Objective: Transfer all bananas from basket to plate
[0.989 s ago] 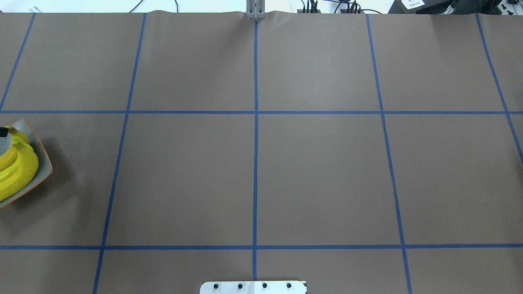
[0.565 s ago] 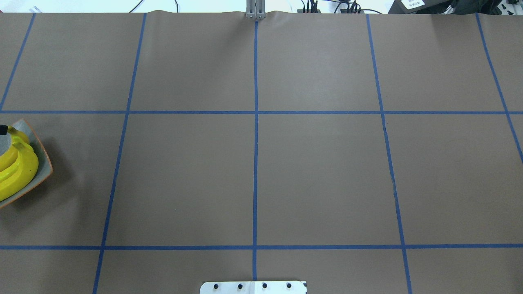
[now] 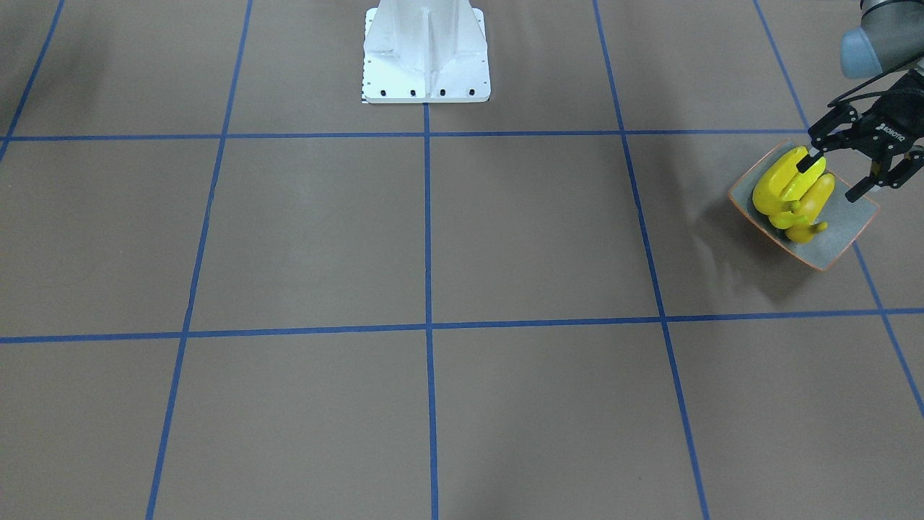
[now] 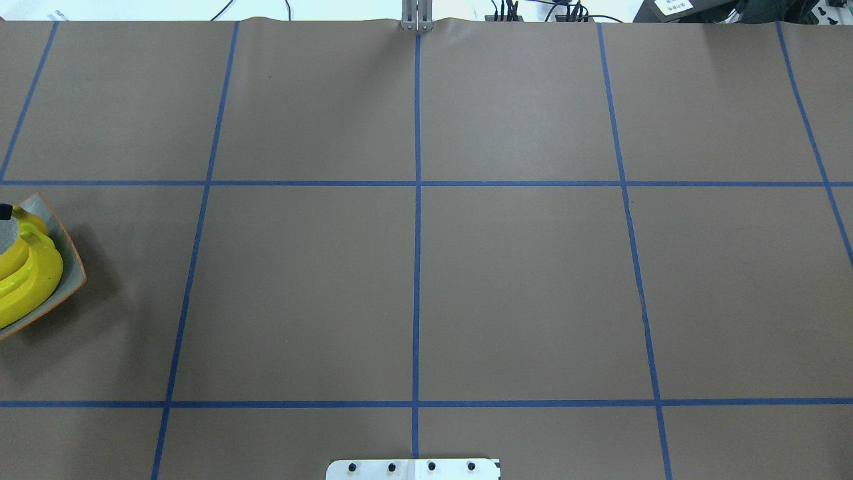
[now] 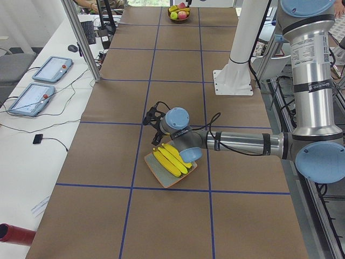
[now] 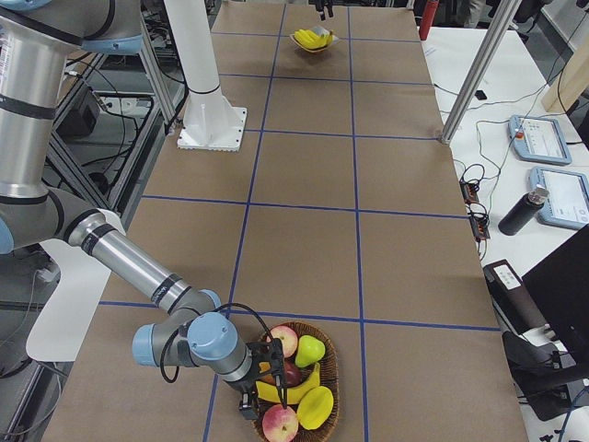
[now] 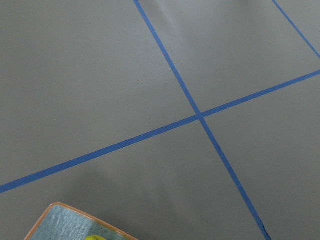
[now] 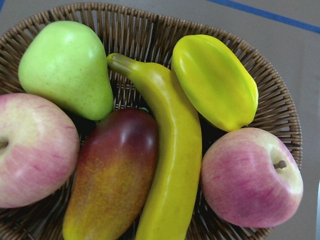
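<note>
The grey plate (image 3: 846, 230) with an orange rim sits at the table's left end and holds several yellow bananas (image 3: 787, 189). It also shows in the overhead view (image 4: 72, 259) and the exterior left view (image 5: 155, 171). My left gripper (image 3: 837, 173) hangs open well above the plate, one finger (image 3: 814, 156) over the top banana. One more banana (image 8: 167, 165) lies in the wicker basket (image 8: 280, 95) at the far right end. My right gripper (image 6: 258, 385) hovers open at the basket (image 6: 337, 366).
The basket also holds a green pear (image 8: 65, 70), two apples (image 8: 250, 175), a mango (image 8: 112, 175) and a yellow starfruit (image 8: 215, 80). The white robot base (image 3: 426, 50) stands at the table's near edge. Blue tape lines grid the brown table.
The left gripper's black fingertip at the overhead view's left edge has barely moved. The bananas and plate have not moved.
</note>
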Motion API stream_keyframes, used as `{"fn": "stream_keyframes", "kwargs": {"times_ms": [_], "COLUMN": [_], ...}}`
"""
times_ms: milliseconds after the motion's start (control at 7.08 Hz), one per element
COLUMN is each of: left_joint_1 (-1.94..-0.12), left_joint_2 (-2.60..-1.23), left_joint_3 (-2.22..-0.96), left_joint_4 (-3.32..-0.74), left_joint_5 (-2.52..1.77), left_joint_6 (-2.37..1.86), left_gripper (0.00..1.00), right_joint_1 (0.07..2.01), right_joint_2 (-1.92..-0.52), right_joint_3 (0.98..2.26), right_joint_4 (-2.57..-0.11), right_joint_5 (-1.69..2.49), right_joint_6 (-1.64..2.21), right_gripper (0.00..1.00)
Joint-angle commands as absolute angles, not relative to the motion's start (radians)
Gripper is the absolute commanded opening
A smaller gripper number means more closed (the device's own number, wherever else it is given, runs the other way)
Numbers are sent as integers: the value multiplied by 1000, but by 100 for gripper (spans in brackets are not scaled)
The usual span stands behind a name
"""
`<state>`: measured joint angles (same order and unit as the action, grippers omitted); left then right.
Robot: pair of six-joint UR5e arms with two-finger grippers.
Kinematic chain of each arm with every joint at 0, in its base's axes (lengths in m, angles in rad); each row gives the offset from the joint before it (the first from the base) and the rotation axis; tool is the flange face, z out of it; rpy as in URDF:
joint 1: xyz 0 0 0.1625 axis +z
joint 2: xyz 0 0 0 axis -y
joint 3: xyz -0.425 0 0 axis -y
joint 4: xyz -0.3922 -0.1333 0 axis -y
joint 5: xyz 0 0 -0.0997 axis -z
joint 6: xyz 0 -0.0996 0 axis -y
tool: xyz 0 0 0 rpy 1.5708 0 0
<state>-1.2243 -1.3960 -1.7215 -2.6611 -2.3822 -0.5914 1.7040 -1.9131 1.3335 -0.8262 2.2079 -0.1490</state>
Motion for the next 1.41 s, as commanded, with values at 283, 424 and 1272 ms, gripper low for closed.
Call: {"fn": "stream_keyframes", "kwargs": {"times_ms": [283,424,1272], "left_joint_1": [-1226,-1226,-1224], "left_joint_2": [-1394,-1394,-1399], "left_joint_3": [-1723,-1724,-1724], "left_joint_4": [-2677,-2677,-2677], "left_joint_5": [-2382,-2382,-2381], "left_joint_6": [-591,-591,-589], "left_gripper": [100,100,100], "right_joint_1": [1643,1617,1552], "right_joint_2": [-1911,-1911,-1905], "right_joint_3": [1319,1319,1307], "right_joint_4": [-824,-799,-795], "right_joint_5": [2204,2203,2105], "right_joint_6": [-84,-84,-98], "right_gripper": [92,88,73]}}
